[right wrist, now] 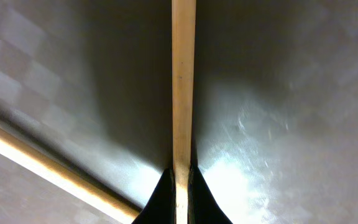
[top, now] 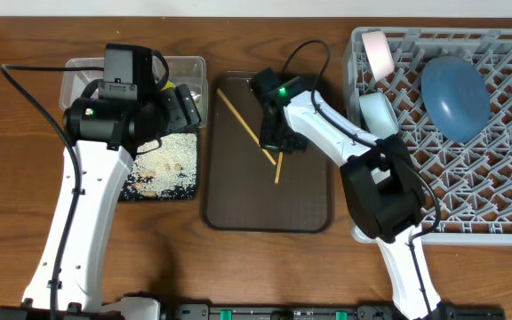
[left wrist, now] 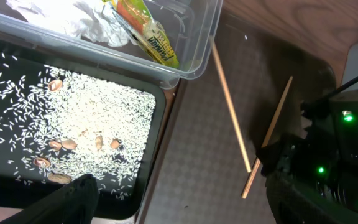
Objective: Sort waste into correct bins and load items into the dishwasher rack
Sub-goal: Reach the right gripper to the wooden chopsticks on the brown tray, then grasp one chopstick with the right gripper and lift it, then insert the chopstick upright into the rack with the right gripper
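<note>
Risk: right gripper (right wrist: 180, 194) pinches one chopstick (right wrist: 183, 81) by its fingertips only; I judge it may swivel or slip on lifting, knocking the second chopstick (right wrist: 48, 158). Left gripper (top: 185, 105): open, empty.

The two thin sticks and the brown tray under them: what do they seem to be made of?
The two thin tan chopsticks look like bare wood or bamboo: matte and pale, with faint specks in the right wrist view. The brown rectangular serving tray looks like moulded plastic, semi-gloss: faint checked texture, soft light reflections.
</note>
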`<move>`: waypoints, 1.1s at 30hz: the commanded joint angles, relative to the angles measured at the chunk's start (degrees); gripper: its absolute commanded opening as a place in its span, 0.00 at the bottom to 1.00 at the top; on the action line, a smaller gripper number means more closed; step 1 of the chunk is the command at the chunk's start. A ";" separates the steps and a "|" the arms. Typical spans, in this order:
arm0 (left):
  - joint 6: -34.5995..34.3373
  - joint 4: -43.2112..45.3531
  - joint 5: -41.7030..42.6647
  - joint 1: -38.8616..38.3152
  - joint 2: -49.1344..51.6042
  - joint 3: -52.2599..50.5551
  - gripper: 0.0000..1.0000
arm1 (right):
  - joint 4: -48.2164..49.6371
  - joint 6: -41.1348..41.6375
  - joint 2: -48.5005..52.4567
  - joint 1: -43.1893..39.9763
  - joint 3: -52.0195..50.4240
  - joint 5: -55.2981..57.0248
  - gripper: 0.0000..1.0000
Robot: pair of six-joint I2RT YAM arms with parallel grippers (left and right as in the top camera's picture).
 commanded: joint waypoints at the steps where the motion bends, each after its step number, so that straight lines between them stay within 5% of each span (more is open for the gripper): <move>1: 0.35 -0.17 -0.50 0.24 0.20 -0.17 0.89 | -0.83 -3.54 2.29 0.83 0.09 -2.56 0.01; 11: 0.33 -0.17 -0.50 0.24 0.20 -0.17 0.89 | -2.73 -16.02 -0.70 -2.05 1.84 -6.10 0.01; 21: 0.35 -0.17 -0.50 0.24 0.20 -0.17 0.89 | -7.52 -34.84 -19.21 -8.92 8.31 -5.44 0.01; 29: 0.35 -0.17 -0.50 0.24 0.20 -0.17 0.89 | -17.51 -40.13 -31.10 -17.42 8.28 13.77 0.01; 33: 0.35 -0.17 -0.50 0.24 0.20 -0.17 0.89 | -23.69 -40.13 -30.77 -22.73 7.34 14.88 0.01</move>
